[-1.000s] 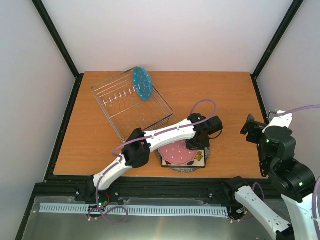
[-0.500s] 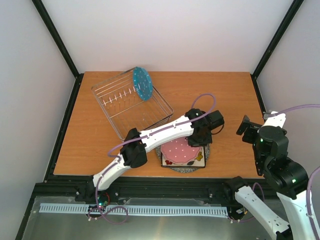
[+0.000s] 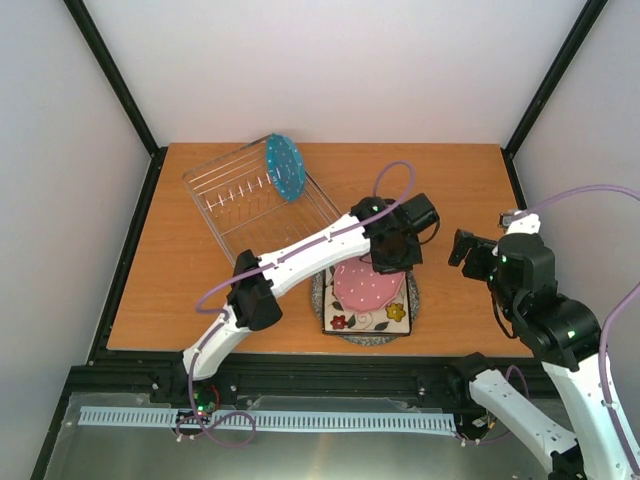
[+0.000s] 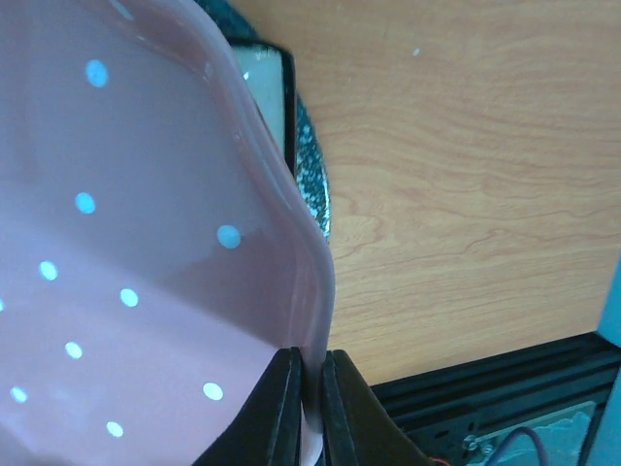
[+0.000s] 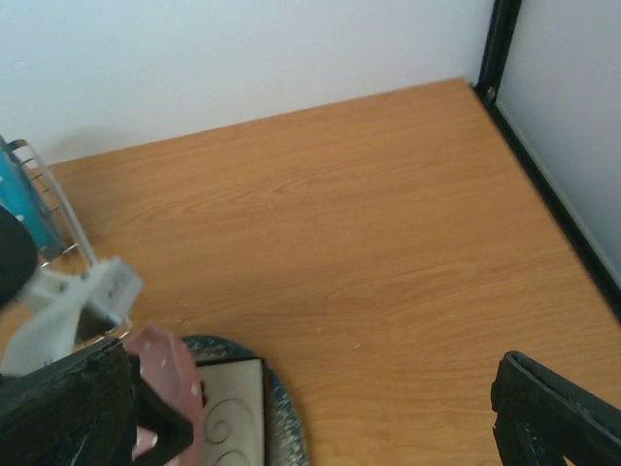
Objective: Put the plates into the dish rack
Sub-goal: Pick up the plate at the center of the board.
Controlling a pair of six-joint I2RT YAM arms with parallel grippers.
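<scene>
Lower centre: square cream plate on grey plate | above them we hold the pink dotted plate tilted, left jaws clamped on its rim | right jaws spread wide, empty | dish rack upper left, blue plate standing in it | risk: thin edge grip, plate may swing or slip

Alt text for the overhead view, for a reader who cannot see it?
The left gripper is shut on the rim of a pink dotted plate, holding it tilted over a square flowered plate that lies on a round grey speckled plate. A blue dotted plate stands on edge in the wire dish rack; the right gripper hangs open at right.
</scene>
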